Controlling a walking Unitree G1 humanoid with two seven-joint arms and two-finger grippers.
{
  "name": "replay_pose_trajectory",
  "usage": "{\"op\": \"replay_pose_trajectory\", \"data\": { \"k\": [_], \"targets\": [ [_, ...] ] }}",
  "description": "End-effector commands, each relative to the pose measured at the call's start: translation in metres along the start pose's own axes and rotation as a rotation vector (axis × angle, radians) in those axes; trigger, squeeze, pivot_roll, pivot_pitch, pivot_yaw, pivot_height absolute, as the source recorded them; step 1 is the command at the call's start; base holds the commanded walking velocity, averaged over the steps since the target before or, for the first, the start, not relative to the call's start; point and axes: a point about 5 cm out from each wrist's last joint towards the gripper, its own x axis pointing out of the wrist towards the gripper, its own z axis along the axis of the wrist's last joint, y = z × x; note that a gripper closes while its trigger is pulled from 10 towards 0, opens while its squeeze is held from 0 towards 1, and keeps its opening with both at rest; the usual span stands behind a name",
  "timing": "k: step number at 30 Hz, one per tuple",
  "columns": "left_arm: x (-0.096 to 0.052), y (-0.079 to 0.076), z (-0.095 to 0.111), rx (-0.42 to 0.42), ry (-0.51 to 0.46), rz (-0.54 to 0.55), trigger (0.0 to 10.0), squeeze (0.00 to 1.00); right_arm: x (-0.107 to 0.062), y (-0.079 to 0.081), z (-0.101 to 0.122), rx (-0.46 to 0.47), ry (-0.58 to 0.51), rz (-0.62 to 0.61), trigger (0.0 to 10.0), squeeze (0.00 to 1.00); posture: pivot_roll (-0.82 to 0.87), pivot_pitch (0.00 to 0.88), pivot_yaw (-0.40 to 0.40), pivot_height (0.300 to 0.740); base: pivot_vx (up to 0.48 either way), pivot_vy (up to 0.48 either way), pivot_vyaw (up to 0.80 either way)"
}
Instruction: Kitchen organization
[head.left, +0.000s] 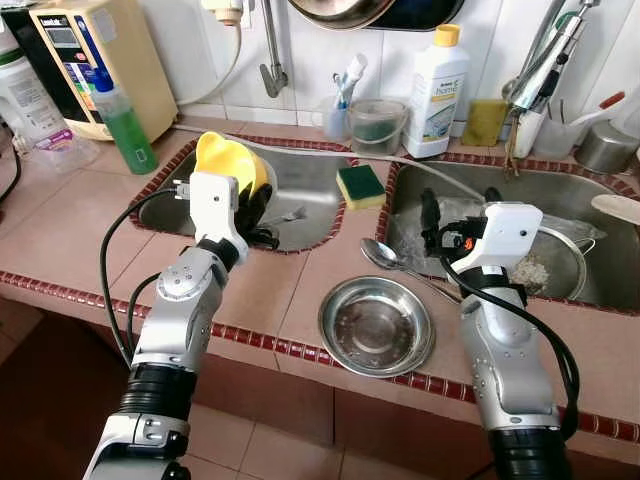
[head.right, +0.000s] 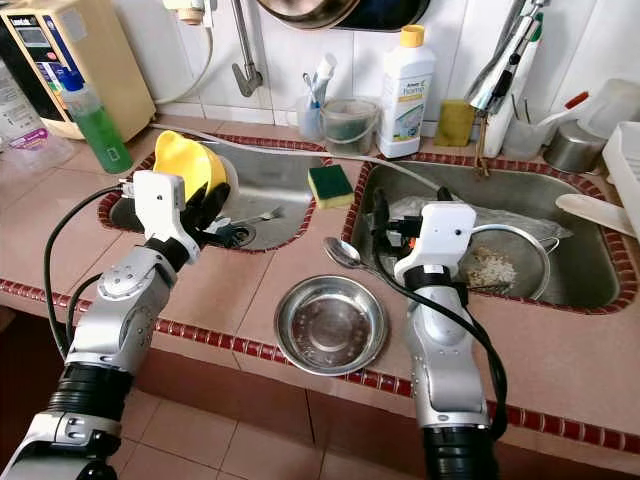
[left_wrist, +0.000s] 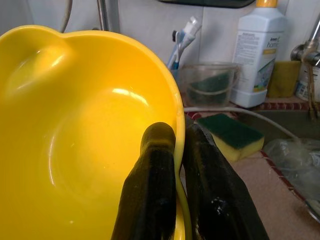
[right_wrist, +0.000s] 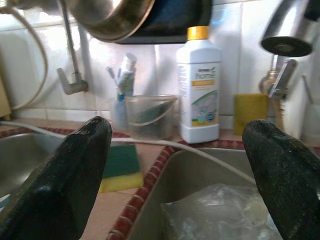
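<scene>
The yellow bowl (head.left: 228, 160) is up off the metal, tilted over the near edge of the left sink (head.left: 300, 185), its rim pinched in the left pincer (left_wrist: 175, 145), one black finger inside the wall and one outside, closed tight on it. Over to the other side, the right pincer (right_wrist: 177, 145) hangs above the right sink (head.left: 560, 195), fingers spread wide with nothing between them, a crumpled clear plastic bag (right_wrist: 220, 212) lying in the basin just below. On the tiled worktop (head.left: 70, 220) between the two arms sits a round steel dish (head.left: 376, 325) near the front edge, and just behind it a spoon (head.left: 385, 256) rests at the lip of the right sink. A yellow-and-green sponge (head.left: 360, 184) sits on the divider between the basins. Along the white tiled back wall stand a white detergent bottle (head.left: 437, 92) with a yellow cap, a clear tub (head.left: 377, 124) with a green scourer inside, and a cup of toothbrushes (head.left: 340, 105) beside it. A green spray bottle (head.left: 122, 115) and a beige appliance (head.left: 95, 55) stand at the far left. A chrome tap (head.left: 545, 60) leans over the right sink, where a strainer (head.left: 550, 265) holds some scraps. A thin white hose (head.left: 400, 160) runs behind the left basin and across into the right one.
</scene>
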Motion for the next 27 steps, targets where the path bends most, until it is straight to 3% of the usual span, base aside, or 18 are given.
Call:
{"op": "replay_pose_trajectory", "data": {
  "k": [1, 27],
  "targets": [
    [-0.0014, 0.0025, -0.0011, -0.002, 0.001, 0.018, 10.0, 0.00, 0.0016, 0.0023, 0.0004, -0.013, -0.006, 0.007, 10.0, 0.00, -0.15, 0.037, 0.062, 0.740, 0.000, 0.334, 0.00],
    [-0.0037, 0.0023, -0.0062, 0.000, 0.020, 0.038, 10.0, 0.00, 0.0012, 0.0115, -0.0050, -0.071, 0.002, 0.079, 10.0, 0.00, -0.15, 0.003, 0.035, 0.740, 0.000, 0.414, 0.00]
  ]
}}
